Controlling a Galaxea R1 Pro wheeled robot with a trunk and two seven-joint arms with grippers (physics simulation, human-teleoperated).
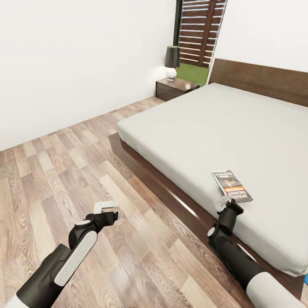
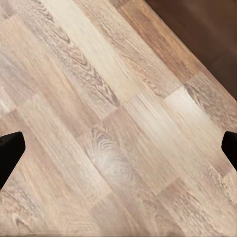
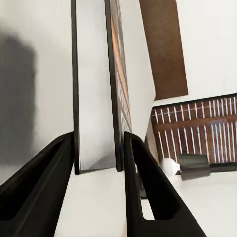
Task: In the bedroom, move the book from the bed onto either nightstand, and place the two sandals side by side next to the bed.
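currently my right jaws [image 3: 98, 153] are clamped on the book [image 1: 231, 185] at the near edge of the bed [image 1: 222, 124]. my left jaws [image 1: 105, 207] hang spread over the floor. i should carry it level to the nightstand [image 1: 176, 87].

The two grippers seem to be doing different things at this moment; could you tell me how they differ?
The right gripper is shut on the book at the mattress edge of the bed; the left gripper is open and empty. The right one reaches over the bed, the left hangs above the wood floor. Both have dark fingers.
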